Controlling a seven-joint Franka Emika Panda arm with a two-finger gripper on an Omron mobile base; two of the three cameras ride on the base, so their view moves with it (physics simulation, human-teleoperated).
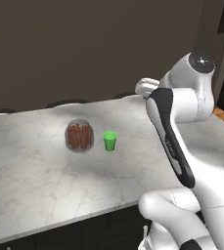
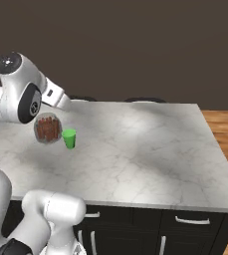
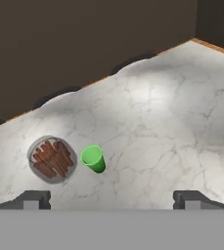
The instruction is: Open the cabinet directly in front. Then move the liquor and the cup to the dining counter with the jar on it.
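On the left of the marble desk (image 1: 30, 171) sits the jar (image 1: 79, 135) — squat, glassy, brownish inside — so this looks like the dining counter the task names. Just beside it on its right, not quite touching, stands the green cup (image 1: 110, 140), upright on the stone. The hand view gives the same pair from above: the jar (image 3: 52, 159) to the left, the cup (image 3: 93, 158) next to it, open mouth up.

Farther right the desk runs on bare and veined toward its far corner, with a strip of wooden floor (image 2: 224, 130) past the edge and dark base cabinets with pale handles (image 2: 192, 220) under the near side.

The gripper (image 3: 111, 199) hangs above the near part of the desk with its jaws spread wide and nothing between them — the cup sits ahead of the fingertips, well apart from them.

My reading: the cup's leg of the job appears done, since it rests free on the right counter beside the jar. The liquor I can't find anywhere on this top, so I'd judge it is yet to be brought. The tall cabinet isn't visible from here, so I can't tell whether it stands open.
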